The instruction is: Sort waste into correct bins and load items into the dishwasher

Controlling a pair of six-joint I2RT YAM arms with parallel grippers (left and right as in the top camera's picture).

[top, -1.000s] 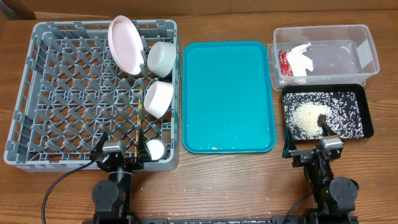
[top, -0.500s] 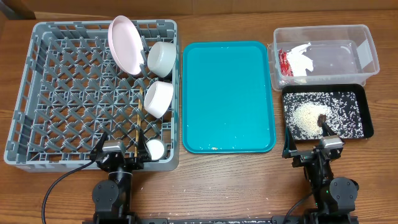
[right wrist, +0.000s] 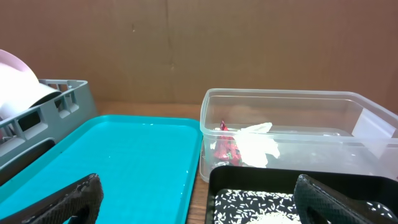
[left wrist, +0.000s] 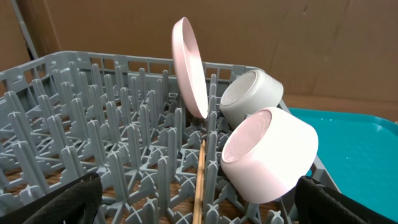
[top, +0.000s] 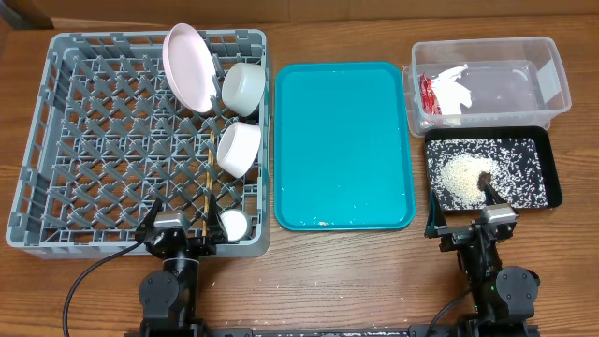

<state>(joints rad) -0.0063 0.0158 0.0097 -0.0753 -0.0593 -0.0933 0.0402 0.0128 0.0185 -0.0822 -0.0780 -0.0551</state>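
The grey dish rack (top: 84,140) holds a pale plate (top: 187,65) on edge, two white bowls (top: 245,89) (top: 238,148), a small cup (top: 232,223) and wooden chopsticks (top: 206,198). The left wrist view shows the plate (left wrist: 189,65), the bowls (left wrist: 270,155) (left wrist: 252,93) and a chopstick (left wrist: 200,180). The clear tub (top: 524,70) holds the red-and-silver wrapper (top: 428,94) and white paper (top: 454,94); both show in the right wrist view (right wrist: 225,148) (right wrist: 258,146). The black tray (top: 552,173) holds rice (top: 459,176) and a brown lump (top: 485,178). My left gripper (top: 178,236) and right gripper (top: 477,234) are open, empty, at the near edge.
A teal tray (top: 342,140) lies between the rack and the bins. It also shows in the right wrist view (right wrist: 124,162). A brown cardboard wall stands behind the table.
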